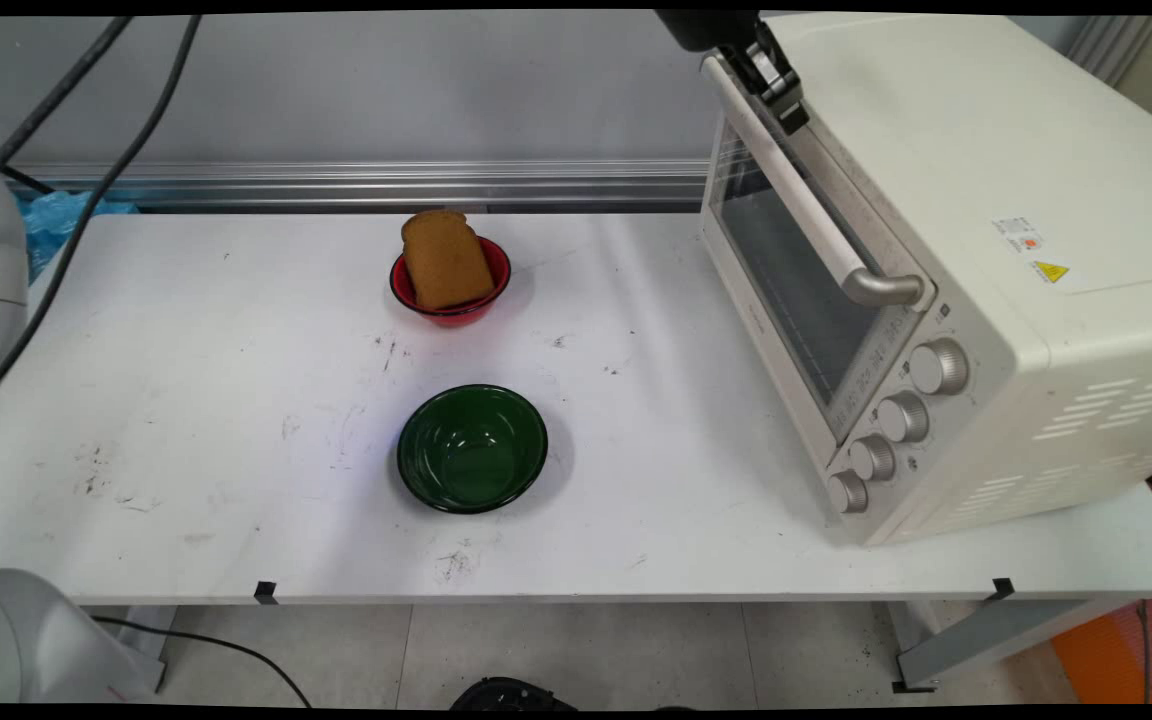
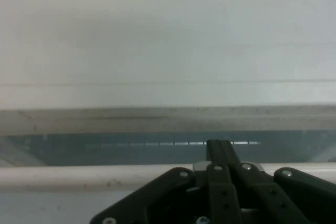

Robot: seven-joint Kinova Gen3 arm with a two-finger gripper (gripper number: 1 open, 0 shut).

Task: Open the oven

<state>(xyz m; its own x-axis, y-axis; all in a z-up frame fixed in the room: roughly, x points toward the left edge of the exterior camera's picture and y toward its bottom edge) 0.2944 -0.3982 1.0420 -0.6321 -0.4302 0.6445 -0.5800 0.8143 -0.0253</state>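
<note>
Main view: the gripper (image 1: 781, 95) sits at the top edge, at the far end of the handle (image 1: 806, 200) on the toaster oven (image 1: 946, 270). Hand view: the fingers (image 2: 220, 153) appear drawn together over the handle (image 2: 79, 177), a smooth cream bar crossing the picture from side to side, with the glass door (image 2: 131, 145) just beyond; a firm grip on the bar cannot be confirmed.

The toaster oven is a cream box with rounded corners, standing on the right part of the white table (image 1: 186, 400). Its door faces left toward the table's middle. The handle's long axis runs from the far end down to a curved metal bracket at the near end. Four round metallic knobs (image 1: 896, 420) line the front's near edge. A yellow warning label (image 1: 1049, 271) sits on top; its text is not legible.

A glossy green bowl (image 1: 472, 448) stands near the table's middle. Behind it, apart, a red bowl (image 1: 451, 285) holds a brown bread slice (image 1: 444, 258), leaning on its rim.
</note>
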